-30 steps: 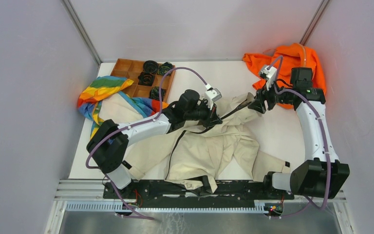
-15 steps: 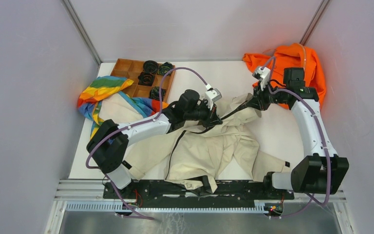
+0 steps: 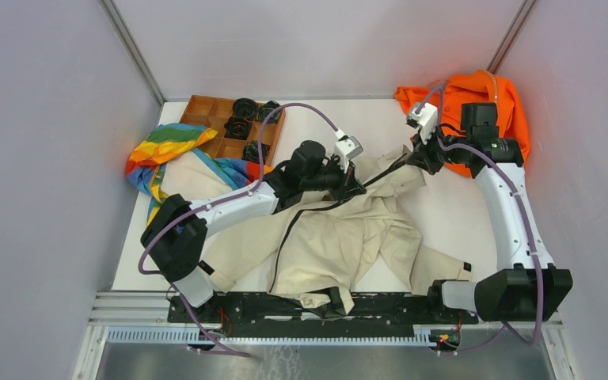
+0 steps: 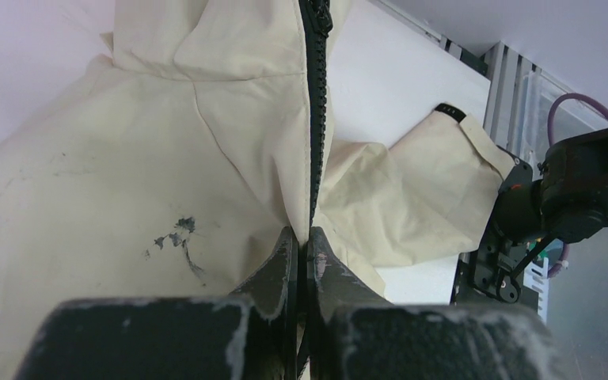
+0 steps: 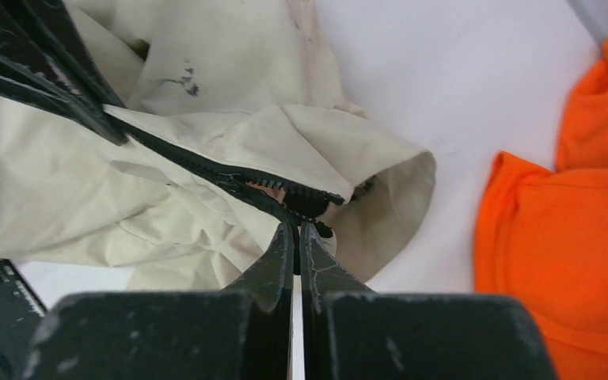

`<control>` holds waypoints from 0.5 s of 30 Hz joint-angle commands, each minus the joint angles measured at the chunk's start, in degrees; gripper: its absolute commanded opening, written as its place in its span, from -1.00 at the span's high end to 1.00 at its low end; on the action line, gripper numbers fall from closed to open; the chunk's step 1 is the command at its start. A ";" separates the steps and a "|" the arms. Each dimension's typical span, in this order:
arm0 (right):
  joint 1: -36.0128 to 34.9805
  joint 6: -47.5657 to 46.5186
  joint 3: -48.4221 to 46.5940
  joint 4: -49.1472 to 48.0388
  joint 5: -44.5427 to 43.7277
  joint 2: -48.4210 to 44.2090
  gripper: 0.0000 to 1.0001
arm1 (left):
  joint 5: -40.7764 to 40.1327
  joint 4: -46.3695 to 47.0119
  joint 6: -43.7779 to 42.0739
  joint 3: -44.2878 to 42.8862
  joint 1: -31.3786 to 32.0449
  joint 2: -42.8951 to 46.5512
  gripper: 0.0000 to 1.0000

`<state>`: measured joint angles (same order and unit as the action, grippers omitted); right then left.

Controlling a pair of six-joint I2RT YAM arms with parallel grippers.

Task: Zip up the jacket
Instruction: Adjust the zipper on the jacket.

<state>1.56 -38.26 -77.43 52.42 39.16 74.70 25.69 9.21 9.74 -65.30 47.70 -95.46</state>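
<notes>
Soft, even light falls from overhead. The white surface point(image 3: 380, 119) reads bright, close to washed out, and the jacket point(image 3: 340, 245) casts only faint shadows. In the wrist views the left hand point(image 4: 301, 236) and right hand point(image 5: 298, 228) loom dark and blurred up close — the cloth beyond is sharp, with pale haze in one upper corner.

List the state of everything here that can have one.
left gripper, shut on zipper
right gripper, shut on zipper end
zipper, taut between the grippers
jacket, spread out, rumpled
orange garment, bunched up
rainbow cloth, bunched up
tray, partly filled
</notes>
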 commanded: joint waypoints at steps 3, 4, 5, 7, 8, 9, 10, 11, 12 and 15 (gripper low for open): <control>1.25 -3.80 -3.53 -13.62 -22.94 -3.23 1.00 | 0.41 -5.59 1.39 -0.46 -0.58 1.19 0.96; 1.25 -4.14 -3.37 -14.62 -24.04 -3.33 1.00 | 0.41 -5.68 1.34 -0.33 -0.59 1.31 0.96; 1.25 -4.55 -3.30 -14.97 -25.12 -3.33 1.00 | 0.41 -5.86 1.38 -0.21 -0.60 1.50 0.96; 1.25 -4.94 -3.08 -15.54 -25.59 -3.44 1.00 | 0.50 -5.96 1.26 0.05 -0.63 1.81 0.96; 1.25 -5.07 -2.92 -15.53 -25.47 -3.63 1.00 | 0.62 -5.96 1.32 0.14 -0.69 1.86 0.96; 1.17 -5.16 -2.72 -15.80 -25.84 -3.83 1.00 | 0.69 -5.96 1.33 0.12 -0.66 1.84 0.96; 1.18 -5.35 -2.44 -16.38 -26.79 -4.02 1.00 | 0.87 -6.03 1.34 0.09 -0.69 1.72 0.96; 1.21 -5.61 -2.24 -16.98 -27.71 -4.17 1.00 | 1.05 -6.11 1.48 0.02 -0.68 1.68 0.96; 1.25 -5.93 -2.05 -17.70 -28.74 -4.41 1.00 | 1.29 -6.13 1.59 -0.08 -0.68 1.52 0.96; 1.25 -6.43 -2.00 -19.08 -30.85 -4.45 1.00 | 1.69 -6.18 1.74 -0.26 -0.68 1.36 0.96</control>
<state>-0.08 -39.53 -77.67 49.10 28.53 72.38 25.58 12.14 9.74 -66.39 47.70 -95.44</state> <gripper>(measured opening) 0.014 0.053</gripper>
